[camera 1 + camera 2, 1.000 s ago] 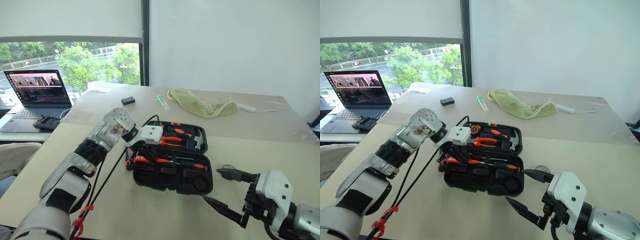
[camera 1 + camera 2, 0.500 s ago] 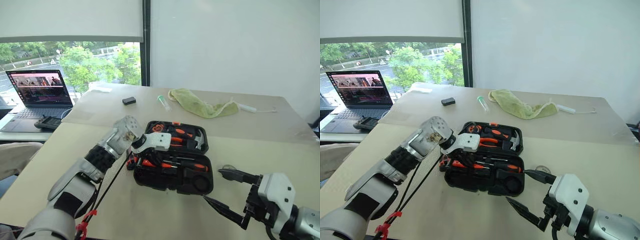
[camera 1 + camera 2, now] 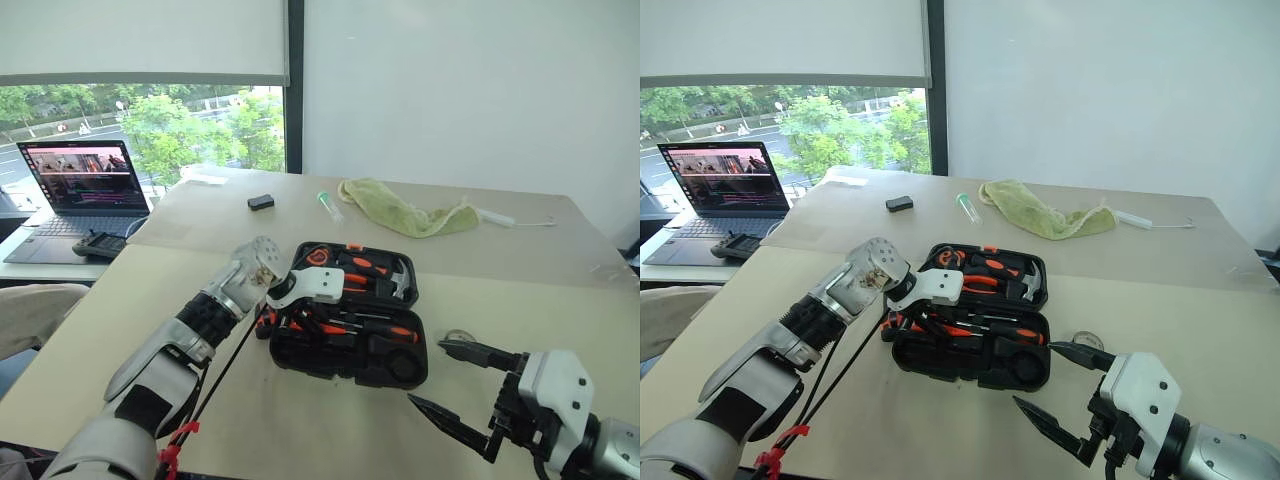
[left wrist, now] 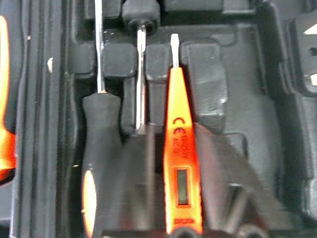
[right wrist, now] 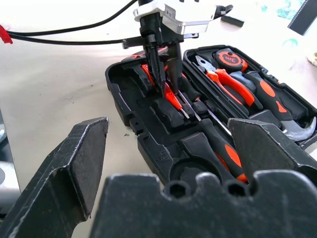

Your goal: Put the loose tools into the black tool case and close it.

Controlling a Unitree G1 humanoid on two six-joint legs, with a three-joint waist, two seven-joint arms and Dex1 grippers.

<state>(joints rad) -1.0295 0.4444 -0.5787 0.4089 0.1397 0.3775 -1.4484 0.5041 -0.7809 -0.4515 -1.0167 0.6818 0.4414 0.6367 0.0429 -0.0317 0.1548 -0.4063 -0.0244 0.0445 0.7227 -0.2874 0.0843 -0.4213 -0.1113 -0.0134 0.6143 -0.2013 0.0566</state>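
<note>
Left wrist view is showing us our left fingers (image 4: 148,183) reaching down into the black tool case (image 3: 350,355), with the slim orange tester pen (image 4: 179,163) lying between them in its moulded slot; the fingers are standing slightly apart on either side of the pen, and we cannot tell whether they are pressing it or already free of it. Just beside the left fingers, on the far side from the pen, we are seeing a long black-and-orange-handled screwdriver (image 4: 96,153) resting in its own slot, its shaft running away from the fingertips. From the right wrist view we are looking past our wide-open right fingers (image 5: 173,163), holding nothing and hovering over the desk (image 3: 300,430) right beside the case, whose near edge is facing them. Beyond the left fingers, in the lid half of the open case, we are seeing orange-handled pliers (image 5: 230,82), a round orange tape measure (image 5: 229,58) and a small hammer (image 5: 292,124). A second screwdriver (image 5: 223,148) is lying in the near half between the two sets of fingers. Farther off on the desk, a green cloth (image 3: 400,212) and a laptop (image 3: 75,190) are sitting.
</note>
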